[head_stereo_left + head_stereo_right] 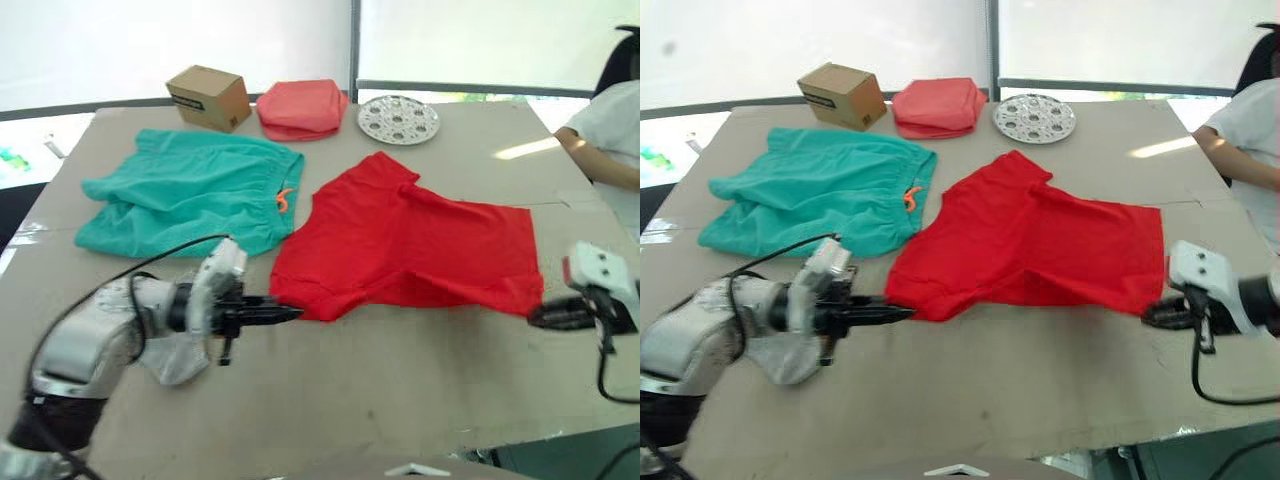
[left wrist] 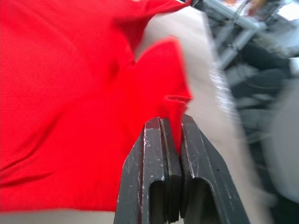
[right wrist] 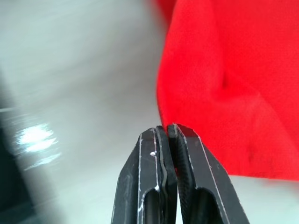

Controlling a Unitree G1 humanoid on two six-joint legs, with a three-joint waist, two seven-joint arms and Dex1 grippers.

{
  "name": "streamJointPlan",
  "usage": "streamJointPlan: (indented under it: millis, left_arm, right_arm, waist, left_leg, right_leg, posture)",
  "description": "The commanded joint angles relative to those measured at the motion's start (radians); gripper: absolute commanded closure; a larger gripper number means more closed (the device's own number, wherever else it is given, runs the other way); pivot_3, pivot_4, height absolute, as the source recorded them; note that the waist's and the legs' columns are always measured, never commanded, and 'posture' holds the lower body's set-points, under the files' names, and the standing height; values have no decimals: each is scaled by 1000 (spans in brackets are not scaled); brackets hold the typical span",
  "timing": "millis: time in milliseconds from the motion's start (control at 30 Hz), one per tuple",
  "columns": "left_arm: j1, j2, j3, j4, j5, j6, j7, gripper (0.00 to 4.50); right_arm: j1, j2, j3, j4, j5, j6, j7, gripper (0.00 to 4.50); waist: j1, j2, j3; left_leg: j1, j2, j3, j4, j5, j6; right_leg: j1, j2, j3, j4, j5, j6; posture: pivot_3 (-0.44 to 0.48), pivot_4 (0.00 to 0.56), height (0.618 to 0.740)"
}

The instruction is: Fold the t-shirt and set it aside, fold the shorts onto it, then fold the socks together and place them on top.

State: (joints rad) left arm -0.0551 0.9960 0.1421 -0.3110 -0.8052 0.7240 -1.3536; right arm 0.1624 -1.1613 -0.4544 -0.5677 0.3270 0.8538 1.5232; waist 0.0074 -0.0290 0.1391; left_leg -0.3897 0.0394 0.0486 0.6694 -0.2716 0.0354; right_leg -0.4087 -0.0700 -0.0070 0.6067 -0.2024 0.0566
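Note:
The red t-shirt (image 1: 410, 240) lies on the table's right half with its near edge lifted, one sleeve pointing to the far side. My left gripper (image 1: 292, 313) is at its near-left corner, shut with a tip of red hem (image 2: 176, 133) pinched between the fingers. At the near-right corner my right gripper (image 1: 533, 318) is shut, its tips meeting the t-shirt's edge (image 3: 163, 122). The teal shorts (image 1: 190, 190) lie spread out to the t-shirt's left, orange drawstring loop (image 1: 284, 199) showing. The socks are partly hidden beneath my left arm.
Along the table's far edge stand a small cardboard box (image 1: 208, 96), a folded salmon-pink cloth (image 1: 302, 108) and a round silver perforated plate (image 1: 398, 119). A person in white (image 1: 612, 130) sits at the right. Bare tabletop (image 1: 400, 380) stretches in front of the t-shirt.

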Motion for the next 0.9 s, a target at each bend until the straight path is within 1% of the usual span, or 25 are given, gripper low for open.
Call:
streamJointPlan:
  millis: [33, 67, 100, 167, 233, 267, 300, 333, 367, 400, 433, 467, 500, 533, 567, 600, 633, 667, 700, 733, 767, 800, 833, 867, 900]
  left_arm:
    - [55, 136, 153, -76, -287, 245, -128, 4500]
    - [57, 175, 196, -71, -368, 318, -143, 4500]
    - [47, 194, 217, -60, -411, 355, -141, 4500]
    - [-30, 164, 196, -25, -399, 339, -68, 4500]
    - [-169, 79, 109, 37, -307, 293, 52, 4500]
    - [-255, 17, 44, 83, -205, 233, 123, 4500]
    - [-344, -46, -18, 142, -100, 175, 195, 4500]
    - [-452, -124, -71, 230, 1, 108, 272, 4500]
    - [-526, -176, -103, 294, 67, 65, 317, 4500]
    - [-605, -234, -117, 375, 122, 20, 373, 4500]
    - [-700, -295, -127, 483, 191, -56, 441, 4500]
    - [-810, -349, -123, 617, 273, -187, 521, 4500]
    - [-927, -393, -100, 761, 339, -320, 619, 4500]
    - [-1065, -409, -41, 910, 360, -446, 712, 4500]
    - [-1181, -403, 8, 1034, 373, -557, 772, 4500]
    - [-1264, -383, 44, 1105, 371, -626, 781, 4500]
    - [-1315, -355, 62, 1117, 367, -676, 741, 4500]
    - [-1343, -336, 66, 1114, 375, -714, 697, 4500]
    - [-1356, -313, 72, 1090, 378, -736, 657, 4500]
    - [-1354, -289, 93, 1056, 360, -726, 624, 4500]
    - [-1325, -264, 110, 994, 334, -693, 584, 4500]
    - [-1288, -245, 124, 929, 308, -650, 549, 4500]
    - [-1239, -228, 133, 853, 276, -590, 521, 4500]
    - [-1189, -217, 139, 779, 245, -524, 506, 4500]
    - [-1086, -192, 145, 656, 179, -411, 474, 4500]
  right_arm:
    - [126, -23, -296, -158, 138, 152, 84, 4470]
    - [142, -28, -359, -169, 169, 183, 91, 4470]
    - [139, -32, -394, -169, 182, 198, 89, 4470]
    - [93, -45, -381, -141, 182, 164, 27, 4470]
    - [-13, -50, -254, -81, 152, 76, -104, 4470]
    - [-94, -47, -147, -34, 109, 11, -179, 4470]
    - [-192, -38, -25, 26, 53, -48, -253, 4470]
    - [-324, -10, 118, 113, -32, -112, -331, 4470]
    - [-418, 9, 217, 177, -88, -154, -380, 4470]
    - [-526, 46, 307, 258, -146, -182, -430, 4470]
    - [-659, 106, 392, 377, -218, -226, -499, 4470]
    - [-809, 166, 467, 529, -304, -303, -576, 4470]
    - [-951, 215, 533, 678, -386, -403, -642, 4470]
    - [-1122, 270, 564, 837, -449, -514, -745, 4470]
    - [-1258, 303, 579, 956, -473, -599, -784, 4470]
    - [-1359, 321, 579, 1029, -482, -654, -808, 4470]
    - [-1436, 323, 571, 1077, -485, -690, -831, 4470]
    - [-1481, 315, 571, 1111, -488, -722, -825, 4470]
    - [-1508, 299, 567, 1126, -492, -753, -822, 4470]
    - [-1517, 281, 554, 1126, -489, -763, -821, 4470]
    - [-1497, 261, 538, 1099, -477, -760, -807, 4470]
    - [-1471, 246, 523, 1069, -465, -758, -795, 4470]
    - [-1436, 234, 505, 1033, -448, -760, -783, 4470]
    - [-1401, 224, 490, 1003, -439, -760, -776, 4470]
    - [-1330, 209, 470, 951, -421, -730, -755, 4470]
  waist:
    - [1, -1, 1]
    - [3, -2, 1]
    - [5, -1, 1]
    - [8, 1, 2]
    - [11, 2, 2]
    - [12, 2, 2]
    - [12, 0, 2]
    - [12, -3, 2]
    - [12, -5, 2]
    - [8, -7, 4]
    - [6, -9, 4]
    - [2, -10, 4]
    - [-1, -11, 5]
    - [-13, -11, 8]
    - [-15, -10, 9]
    - [-21, -9, 9]
    - [-32, -9, 10]
    - [-38, -8, 10]
    - [-44, -8, 8]
    - [-46, -8, 5]
    - [-44, -7, -1]
    - [-43, -5, -5]
    - [-43, -1, -9]
    - [-42, 1, -10]
    - [-40, 3, -10]
  left_leg:
    - [0, 1, 0, 0, 0, 0]
    - [1, 2, 0, 0, 0, 0]
    - [2, 3, 0, 1, 0, 0]
    - [4, 3, 0, 1, 0, -1]
    - [7, 1, 0, 1, -3, -5]
    - [8, 1, 0, 1, -3, -5]
    - [8, -1, 0, 1, -3, -5]
    - [8, -2, 0, 1, -3, -5]
    - [8, -3, 0, 2, -2, -5]
    - [7, -5, 0, 3, 0, -2]
    - [5, -5, 0, 3, 2, -1]
    - [5, -6, 1, 4, 2, -1]
    - [3, -8, 1, 4, 3, -1]
    - [1, -8, 1, 3, 3, -2]
    - [-7, -8, 1, 1, 8, -9]
    - [-10, -8, 1, -1, 8, -10]
    - [-12, -9, -1, -7, 11, -12]
    - [-16, -9, 1, -7, 11, -13]
    - [-19, -10, 0, -17, 13, -15]
    - [-18, -9, -2, -23, 13, -15]
    - [-14, -8, -2, -24, 13, -15]
    - [-8, -7, -1, -24, 12, -15]
    - [-5, -5, 0, -24, 10, -12]
    - [-4, -2, 3, -24, 5, -5]
    - [-4, 0, 5, -24, 1, -1]
  right_leg:
    - [0, 0, 1, 0, 0, 0]
    - [0, -1, 1, 0, 0, 1]
    - [0, -1, 1, 0, 0, 1]
    - [1, -2, 1, 0, 0, 1]
    - [4, -4, 1, 0, 0, 1]
    - [5, -4, 1, -1, 0, 1]
    - [6, -4, 1, -1, 0, 1]
    - [6, -4, 1, -1, 0, 0]
    - [7, -4, 1, -1, 0, 0]
    - [8, -2, 1, -2, 0, 0]
    - [7, -1, 2, -3, 2, -3]
    - [8, 0, 3, -3, 6, -8]
    - [6, 0, 3, -2, 7, -7]
    - [4, 0, 4, -2, 7, -7]
    - [-5, 1, 4, -2, 8, -6]
    - [-8, 1, 4, -3, 10, -3]
    - [-11, 1, 4, -2, 12, 0]
    - [-19, 1, 4, 0, 12, 0]
    - [-24, 0, 3, -5, 12, 0]
    - [-25, -1, -3, -5, 12, 0]
    - [-24, -2, -12, 1, 12, 0]
    - [-18, -5, -23, 2, 12, 0]
    - [-13, -5, -29, 2, 12, 0]
    - [-9, -5, -36, 1, 11, 0]
    - [-8, -5, -38, 1, 10, 2]
  posture:
    - [0, 150, 740]
    - [0, 150, 740]
    - [0, 150, 740]
    - [0, 150, 740]
    - [0, 150, 740]
    - [0, 150, 740]
    - [0, 150, 740]
    - [0, 150, 740]
    - [0, 150, 740]
    - [0, 150, 740]
    - [0, 150, 740]
    - [0, 150, 740]
    - [0, 150, 740]
    - [0, 150, 740]
    - [0, 150, 740]
    - [0, 150, 740]
    - [0, 150, 740]
    - [0, 150, 740]
    - [0, 150, 740]
    - [0, 150, 740]
    - [0, 150, 740]
    - [0, 150, 740]
    - [0, 150, 740]
    - [0, 150, 740]
    - [0, 150, 740]
